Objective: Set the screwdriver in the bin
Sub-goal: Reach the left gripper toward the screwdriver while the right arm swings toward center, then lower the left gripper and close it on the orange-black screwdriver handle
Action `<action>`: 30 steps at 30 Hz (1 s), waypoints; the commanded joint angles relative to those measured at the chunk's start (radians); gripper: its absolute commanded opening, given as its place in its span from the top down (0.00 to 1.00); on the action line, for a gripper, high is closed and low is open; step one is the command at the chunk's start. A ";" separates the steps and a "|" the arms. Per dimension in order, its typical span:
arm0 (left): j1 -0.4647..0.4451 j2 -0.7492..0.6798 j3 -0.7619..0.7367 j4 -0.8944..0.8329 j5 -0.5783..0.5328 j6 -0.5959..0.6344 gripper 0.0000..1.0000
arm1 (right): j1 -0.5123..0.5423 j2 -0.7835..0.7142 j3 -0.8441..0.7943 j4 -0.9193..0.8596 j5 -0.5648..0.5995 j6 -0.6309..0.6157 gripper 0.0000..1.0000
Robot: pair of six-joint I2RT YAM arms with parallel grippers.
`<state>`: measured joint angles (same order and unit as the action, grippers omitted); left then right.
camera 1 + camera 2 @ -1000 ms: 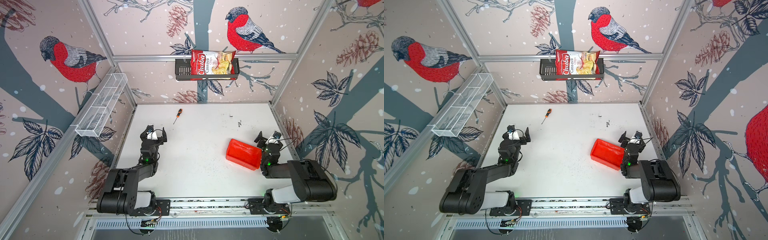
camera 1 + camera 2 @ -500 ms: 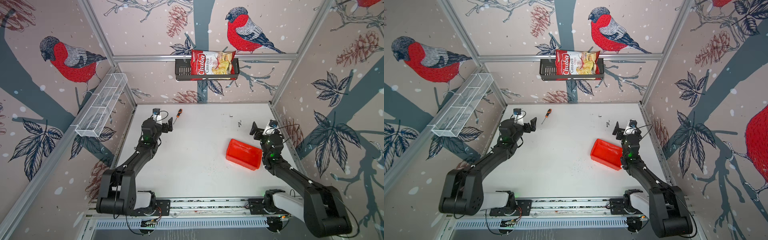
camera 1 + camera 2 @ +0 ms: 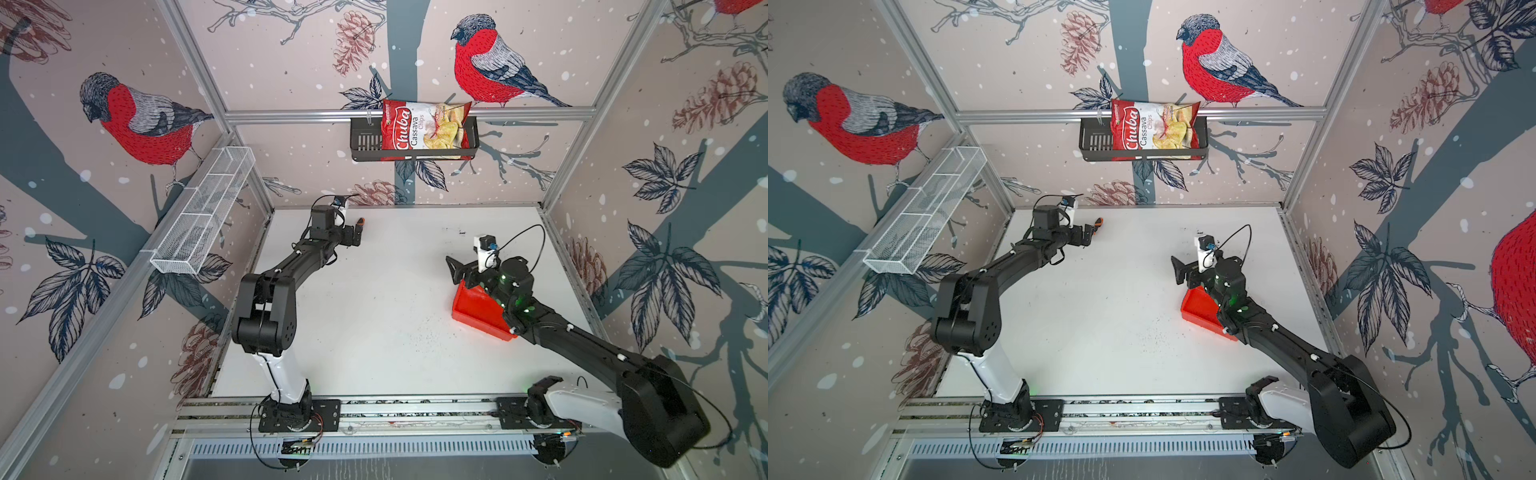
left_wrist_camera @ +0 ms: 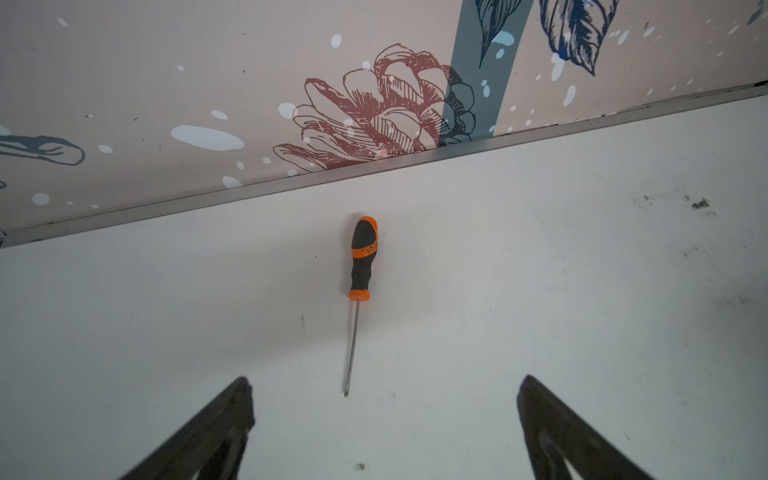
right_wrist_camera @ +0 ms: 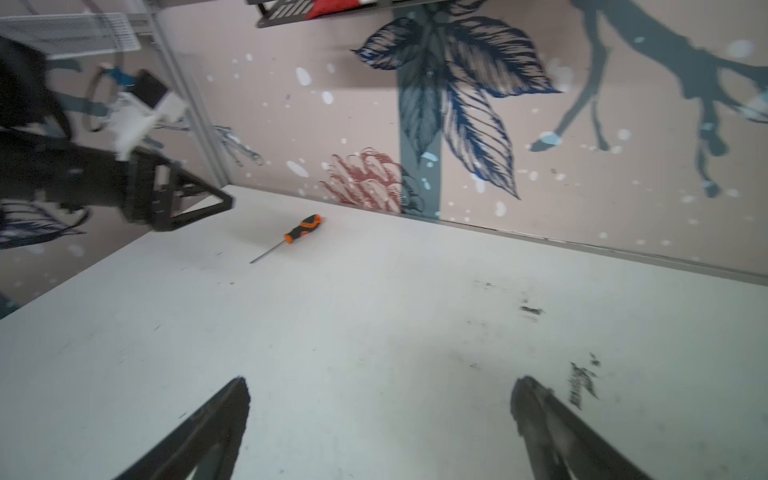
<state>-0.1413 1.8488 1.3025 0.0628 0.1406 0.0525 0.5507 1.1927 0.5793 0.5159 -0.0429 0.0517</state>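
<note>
white table (image 4: 540, 291), screwdriver (image 4: 360, 266) flat; bird-print walls (image 3: 291, 62); specks (image 4: 700, 203), maybe grit

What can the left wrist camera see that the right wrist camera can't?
Only the left wrist view: the left gripper from behind, open, with the screwdriver tip pointing at it. Only the right wrist view: the open right gripper, the white wire-mesh tray, the black basket. Both: the screwdriver lying on the white table, and the pinecone drawing.

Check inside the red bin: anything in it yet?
The uncovered part of the bin is bare red, nothing in it. The right arm covers the rest; cannot tell there.
</note>
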 commanded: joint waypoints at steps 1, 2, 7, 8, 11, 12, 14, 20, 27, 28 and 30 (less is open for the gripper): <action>0.001 0.084 0.113 -0.162 -0.040 0.002 0.04 | 0.066 0.037 0.043 0.011 -0.031 0.009 0.00; 0.000 0.115 0.154 -0.196 -0.044 0.000 0.05 | 0.094 0.053 0.057 0.016 -0.030 0.021 0.00; -0.001 0.230 0.289 -0.309 -0.057 0.001 0.13 | 0.217 0.129 0.098 0.055 0.003 0.065 0.00; -0.001 0.249 0.310 -0.324 -0.061 0.005 0.14 | 0.235 0.143 0.103 0.070 0.013 0.080 0.00; -0.002 0.303 0.366 -0.370 -0.073 0.007 0.14 | 0.273 0.186 0.123 0.100 0.019 0.097 0.00; -0.003 0.321 0.387 -0.381 -0.072 0.007 0.14 | 0.283 0.201 0.134 0.101 0.020 0.093 0.00; -0.006 0.355 0.420 -0.388 -0.073 0.007 0.18 | 0.303 0.223 0.159 0.080 0.016 0.070 0.00; -0.008 0.484 0.572 -0.444 -0.059 0.030 0.28 | 0.336 0.213 0.184 0.000 0.018 0.000 0.00; -0.014 0.561 0.650 -0.451 -0.067 0.027 0.35 | 0.336 0.181 0.154 -0.013 0.087 0.003 0.00; -0.015 0.567 0.652 -0.447 -0.067 0.027 0.36 | 0.336 0.179 0.151 -0.011 0.100 0.006 0.00; -0.018 0.580 0.656 -0.446 -0.072 0.030 0.38 | 0.336 0.173 0.144 -0.004 0.121 0.010 0.00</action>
<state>-0.1547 2.4138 1.9461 -0.3744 0.0750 0.0769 0.8845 1.3769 0.7300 0.4980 0.0250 0.0662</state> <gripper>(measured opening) 0.630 0.997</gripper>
